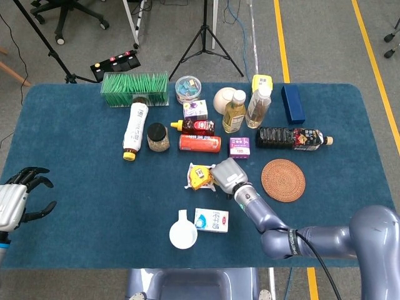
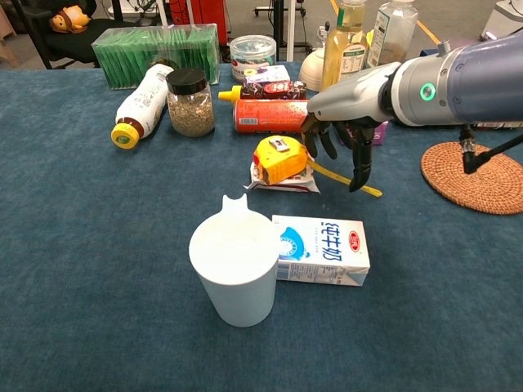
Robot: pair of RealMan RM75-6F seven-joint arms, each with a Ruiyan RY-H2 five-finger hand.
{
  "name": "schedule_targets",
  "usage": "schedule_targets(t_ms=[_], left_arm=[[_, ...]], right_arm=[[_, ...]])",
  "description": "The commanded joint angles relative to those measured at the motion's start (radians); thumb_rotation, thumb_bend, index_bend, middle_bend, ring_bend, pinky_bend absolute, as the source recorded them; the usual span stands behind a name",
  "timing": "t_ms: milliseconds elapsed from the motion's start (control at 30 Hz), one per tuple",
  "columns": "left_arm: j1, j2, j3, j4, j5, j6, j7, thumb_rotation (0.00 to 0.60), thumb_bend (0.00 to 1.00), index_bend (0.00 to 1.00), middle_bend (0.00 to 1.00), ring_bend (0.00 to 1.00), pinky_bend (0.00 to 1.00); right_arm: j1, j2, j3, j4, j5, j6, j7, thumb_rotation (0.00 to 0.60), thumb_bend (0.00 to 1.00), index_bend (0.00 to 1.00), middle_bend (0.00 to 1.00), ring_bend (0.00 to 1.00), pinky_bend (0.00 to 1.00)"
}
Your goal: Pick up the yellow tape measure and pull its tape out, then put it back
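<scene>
1. Tape measure [image 2: 280,158], the yellow one, sits mid-surface on a flat white packet [image 2: 282,181], just in front of the lying red can [image 2: 270,115]; in the head view [image 1: 201,175] it lies between that can and the milk carton [image 1: 211,220]
2. A short run of yellow tape [image 2: 343,177] already shows out of the case, slanting along the cloth toward the robot's right and passing under the fingers
3. The right hand [image 2: 341,139] hovers at the case's right side, palm down and fingers [image 2: 359,167] curled downward, with one fingertip near or on the tape; whether it actually pinches the tape or grips the case I cannot tell from either view
4. The left hand [image 1: 17,197] waits at the far left edge of the surface [image 1: 94,187], fingers spread and holding nothing
5. Step in hand, as I judge it: the approach and first grasp, since the case rests on the packet and is not lifted
6. The next move calls for the right hand to close firmly around the case without dragging the packet along, then lift it
7. Pulling the tape will probably need the left hand to come across, steering behind the white cup [image 2: 235,273] and the milk carton in front
</scene>
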Motion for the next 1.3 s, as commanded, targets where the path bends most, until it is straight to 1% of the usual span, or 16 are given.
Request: schedule_targets(t_ms=[33,233,367,467,567,667,733,867,1067,1300], left_arm=[[0.000,-0.002,0.002,0.007,0.003,-0.002,-0.007,0.600,0.23,0.42,0.26,0.16,0.29],[0.000,-0.002,0.002,0.016,0.010,0.001,-0.020,0.600,0.23,0.42,0.26,0.16,0.29],[0.001,-0.001,0.003,0.017,0.012,0.002,-0.023,0.600,0.23,0.42,0.26,0.16,0.29],[0.001,-0.002,0.003,0.016,0.011,0.002,-0.023,0.600,0.23,0.42,0.26,0.16,0.29],[0.001,-0.002,0.002,0.014,0.011,0.004,-0.019,0.600,0.23,0.42,0.26,0.16,0.29],[0.001,-0.002,0.001,0.011,0.012,0.006,-0.016,0.600,0.23,0.42,0.26,0.16,0.29],[0.002,-0.002,0.002,0.010,0.010,0.004,-0.013,0.600,0.23,0.42,0.26,0.16,0.29],[0.004,-0.004,0.004,0.010,0.003,0.002,-0.011,0.600,0.23,0.42,0.26,0.16,0.29],[0.009,-0.002,0.004,0.016,-0.008,0.004,-0.014,0.600,0.23,0.42,0.26,0.16,0.29],[0.016,0.003,0.003,0.019,-0.021,0.007,-0.017,0.600,0.23,0.42,0.26,0.16,0.29]], right_arm=[[0.005,0.000,-0.004,-0.018,0.010,0.012,-0.005,0.600,0.06,0.32,0.41,0.47,0.40],[0.007,0.013,-0.003,-0.053,0.026,0.044,-0.003,0.600,0.06,0.32,0.41,0.47,0.40],[-0.003,0.039,0.003,-0.082,0.004,0.068,0.013,0.600,0.06,0.32,0.41,0.47,0.40],[-0.015,0.060,0.006,-0.107,-0.020,0.075,0.033,0.600,0.06,0.28,0.38,0.43,0.41],[-0.035,0.079,0.010,-0.125,-0.077,0.074,0.067,0.600,0.06,0.22,0.34,0.38,0.39],[-0.055,0.087,0.019,-0.121,-0.144,0.061,0.112,0.600,0.06,0.15,0.29,0.33,0.37],[-0.071,0.082,0.031,-0.105,-0.201,0.058,0.153,0.600,0.06,0.11,0.25,0.30,0.36],[-0.087,0.066,0.053,-0.052,-0.279,0.017,0.229,0.600,0.05,0.07,0.23,0.28,0.34],[-0.090,0.029,0.064,0.048,-0.367,-0.055,0.299,0.600,0.05,0.07,0.21,0.26,0.31],[-0.081,-0.007,0.076,0.133,-0.441,-0.128,0.361,0.600,0.04,0.08,0.21,0.25,0.29]])
